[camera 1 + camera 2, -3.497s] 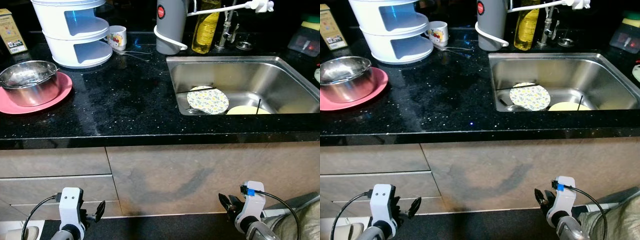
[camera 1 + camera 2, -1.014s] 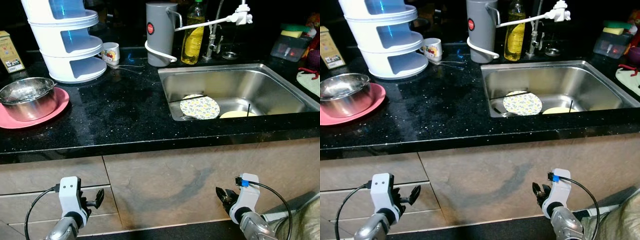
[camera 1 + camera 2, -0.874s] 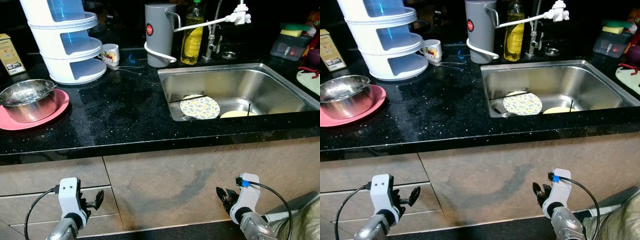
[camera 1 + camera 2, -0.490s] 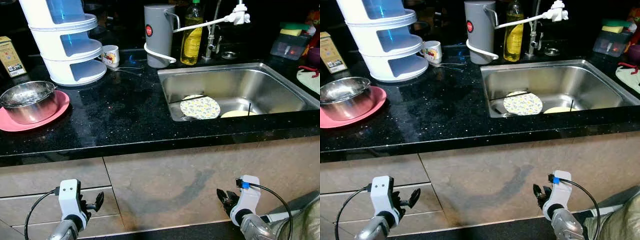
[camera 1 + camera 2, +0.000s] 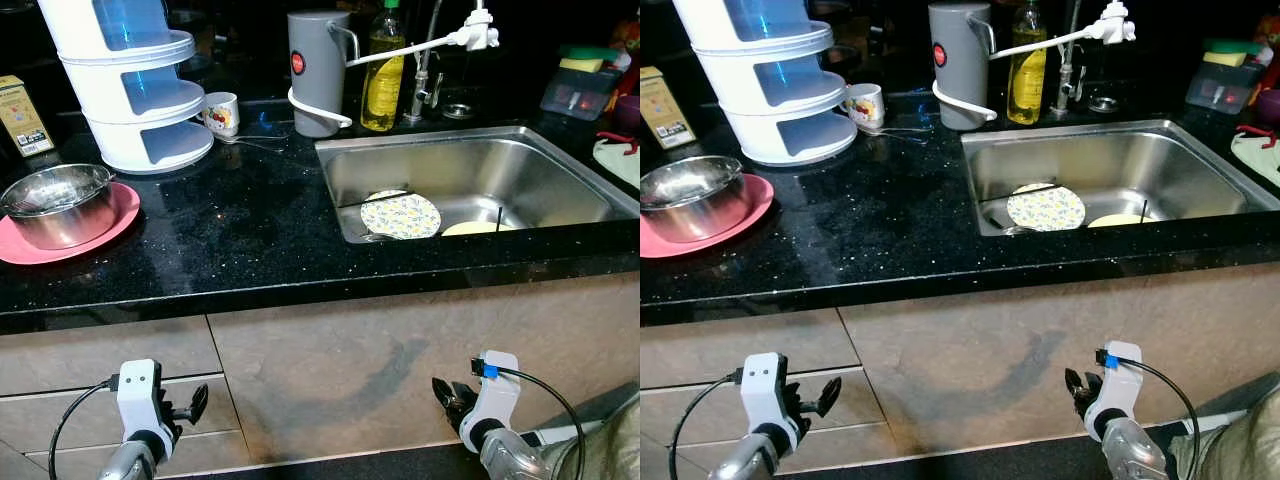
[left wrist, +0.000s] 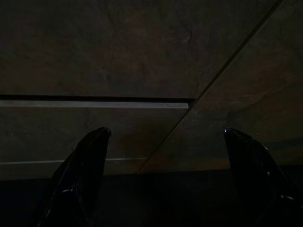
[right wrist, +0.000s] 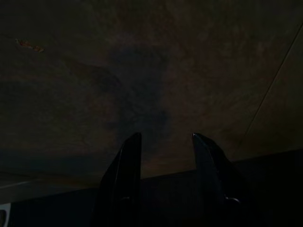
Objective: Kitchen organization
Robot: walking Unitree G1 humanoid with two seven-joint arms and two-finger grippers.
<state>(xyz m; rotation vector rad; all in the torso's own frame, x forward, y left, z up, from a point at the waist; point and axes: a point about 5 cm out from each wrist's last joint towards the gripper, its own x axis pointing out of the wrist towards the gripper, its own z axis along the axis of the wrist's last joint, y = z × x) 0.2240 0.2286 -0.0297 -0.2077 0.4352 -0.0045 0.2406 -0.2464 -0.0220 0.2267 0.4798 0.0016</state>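
both arms hang idle below the worktop (image 5: 260,220); left gripper (image 6: 165,179) jaws spread wide, right gripper (image 7: 165,179) jaws parted, nothing held.

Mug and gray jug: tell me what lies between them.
Spoons lie on the black counter between the mug and jug, seen in both eye views.

Each silver arm is ending in a white, boxy wrist housing carrying two long black fingers. The left gripper (image 5: 197,404) is trailing a black cable looping out at nine o'clock; the right gripper (image 5: 447,396) is wearing a small blue tag with a black cable arcing toward three o'clock.
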